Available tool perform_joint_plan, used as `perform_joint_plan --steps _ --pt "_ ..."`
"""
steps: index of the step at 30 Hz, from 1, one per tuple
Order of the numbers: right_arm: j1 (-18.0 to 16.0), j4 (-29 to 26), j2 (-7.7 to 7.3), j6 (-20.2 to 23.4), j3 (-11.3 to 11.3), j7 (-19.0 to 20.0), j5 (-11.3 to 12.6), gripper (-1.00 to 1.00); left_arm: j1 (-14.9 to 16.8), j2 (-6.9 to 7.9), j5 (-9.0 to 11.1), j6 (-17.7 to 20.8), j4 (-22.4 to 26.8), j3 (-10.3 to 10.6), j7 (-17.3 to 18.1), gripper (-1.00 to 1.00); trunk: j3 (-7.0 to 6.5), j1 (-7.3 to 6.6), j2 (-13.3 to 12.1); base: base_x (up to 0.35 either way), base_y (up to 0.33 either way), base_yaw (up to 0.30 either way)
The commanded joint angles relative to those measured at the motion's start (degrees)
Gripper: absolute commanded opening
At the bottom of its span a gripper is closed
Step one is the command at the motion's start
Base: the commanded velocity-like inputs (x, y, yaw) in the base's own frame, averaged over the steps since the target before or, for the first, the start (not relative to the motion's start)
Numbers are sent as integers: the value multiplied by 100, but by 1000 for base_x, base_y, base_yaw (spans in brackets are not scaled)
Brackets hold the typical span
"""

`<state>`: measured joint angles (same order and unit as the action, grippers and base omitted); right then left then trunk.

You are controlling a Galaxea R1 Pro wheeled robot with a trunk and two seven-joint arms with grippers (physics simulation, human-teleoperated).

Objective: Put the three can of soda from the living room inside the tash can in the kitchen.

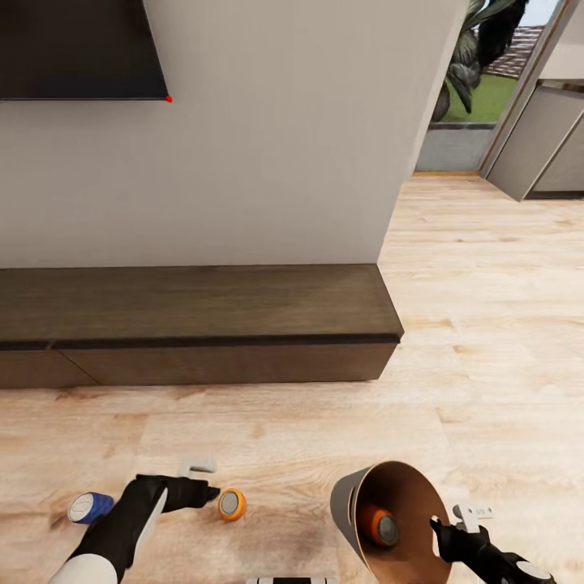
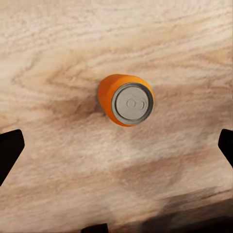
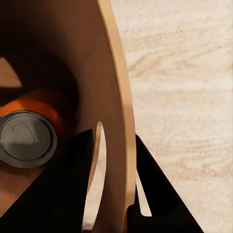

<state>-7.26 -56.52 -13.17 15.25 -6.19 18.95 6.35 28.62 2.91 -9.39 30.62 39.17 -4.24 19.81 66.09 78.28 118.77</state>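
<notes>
Head view: right hand (image 1: pixel 444 531) grips the trash can (image 1: pixel 349 503) rim; wide-open left hand (image 1: pixel 212 478) hangs over the orange can (image 1: pixel 232 504), holding nothing.

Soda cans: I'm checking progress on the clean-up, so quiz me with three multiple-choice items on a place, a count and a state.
1. Where is the blue can?
A. on the floor
B. on the bench
C. in the bucket

2. How many cans lie in the bucket?
A. none
B. one
C. three

3. How is the left gripper?
A. shut on a can
B. open above an orange can
C. holding the bucket

Answers: A, it lies on the planks; B, one orange can shows inside; B, the fingers stand spread around the can below.
</notes>
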Motion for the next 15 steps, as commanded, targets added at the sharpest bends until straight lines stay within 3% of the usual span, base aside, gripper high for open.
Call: perform_joint_plan --steps 1,6,13,15 --pt "-10 -6 0 18 -1 47 54 -100 3 0 2 -33 -43 0 -1 100 0 0 0 0 0 0" --pt "-135 -57 -11 215 -11 49 54 -100 10 -1 7 -150 -174 8 -3 100 0 0 0 0 0 0" --pt "-758 -103 -53 1229 -13 12 28 -100 9 6 8 -259 -197 18 -3 100 0 0 0 0 0 0" --pt "-1006 -117 -66 1708 -11 3 13 -100 8 7 5 -319 -198 16 -3 100 0 0 0 0 0 0"
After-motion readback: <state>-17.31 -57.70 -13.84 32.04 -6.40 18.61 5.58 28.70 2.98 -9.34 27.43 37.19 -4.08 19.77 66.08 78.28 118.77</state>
